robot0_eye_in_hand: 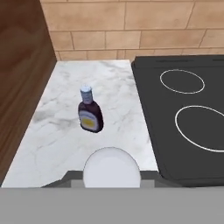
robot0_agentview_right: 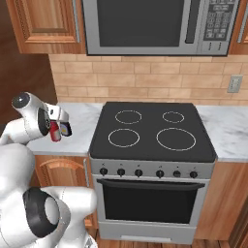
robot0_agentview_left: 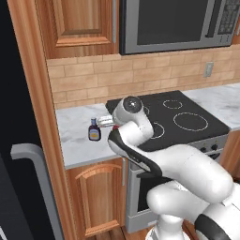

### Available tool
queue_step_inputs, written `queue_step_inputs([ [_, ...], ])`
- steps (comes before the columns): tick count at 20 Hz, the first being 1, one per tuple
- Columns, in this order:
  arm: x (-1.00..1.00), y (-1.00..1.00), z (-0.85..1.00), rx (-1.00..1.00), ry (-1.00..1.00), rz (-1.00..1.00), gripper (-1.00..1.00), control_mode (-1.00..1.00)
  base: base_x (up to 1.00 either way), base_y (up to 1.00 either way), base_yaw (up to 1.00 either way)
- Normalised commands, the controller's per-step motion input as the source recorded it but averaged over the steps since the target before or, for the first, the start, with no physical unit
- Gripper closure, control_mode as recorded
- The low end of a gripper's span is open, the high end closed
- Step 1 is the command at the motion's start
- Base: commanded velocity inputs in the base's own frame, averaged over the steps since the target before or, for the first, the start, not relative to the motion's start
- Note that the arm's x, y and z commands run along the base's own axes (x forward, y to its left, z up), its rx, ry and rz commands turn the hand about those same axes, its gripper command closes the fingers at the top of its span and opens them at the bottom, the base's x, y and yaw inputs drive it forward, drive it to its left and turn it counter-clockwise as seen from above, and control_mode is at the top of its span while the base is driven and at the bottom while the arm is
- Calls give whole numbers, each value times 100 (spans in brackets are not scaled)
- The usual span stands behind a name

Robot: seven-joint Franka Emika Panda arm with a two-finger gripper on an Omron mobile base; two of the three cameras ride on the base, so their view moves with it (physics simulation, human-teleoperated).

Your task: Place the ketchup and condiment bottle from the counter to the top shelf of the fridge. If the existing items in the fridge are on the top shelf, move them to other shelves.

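My gripper (robot0_agentview_right: 58,129) is shut on the ketchup (robot0_agentview_right: 54,131), a red bottle held just above the counter's (robot0_agentview_left: 75,140) right part. In the hand view its white cap (robot0_eye_in_hand: 112,169) sits between my fingers at the bottom. The condiment bottle (robot0_eye_in_hand: 90,114), dark with a pale cap and a white-and-yellow label, stands upright on the marbled counter (robot0_eye_in_hand: 57,131), a little ahead of the hand. From the left base view it (robot0_agentview_left: 94,131) is just left of the gripper (robot0_agentview_left: 107,123). The black fridge (robot0_agentview_left: 18,140) fills the far left; its top shelf and the existing items are out of view.
A black stovetop (robot0_agentview_right: 152,131) with four rings borders the counter on the right, over an oven (robot0_agentview_right: 155,203). A microwave (robot0_agentview_right: 150,24) and wooden cabinets (robot0_agentview_left: 77,23) hang above. A wooden panel (robot0_agentview_left: 40,117) separates counter and fridge. The fridge's grey bar handle (robot0_agentview_left: 35,164) sticks out low at left.
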Motion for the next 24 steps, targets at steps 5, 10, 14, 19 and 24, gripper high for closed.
queue_step_inputs([
  [5, -100, -69, 99, 0, 1, 0, 100, -100, 0, 0, 0],
  [10, -100, -40, 92, 0, 0, 1, 100, -100, 0, 0, 0],
  [14, -100, -11, 88, -1, 0, 0, 100, -100, 0, 0, 0],
  [19, -100, -8, 80, -2, 1, 0, 100, -100, 0, 0, 0],
  [24, -99, -8, 59, 0, 3, 1, 100, -100, 0, 0, 0],
])
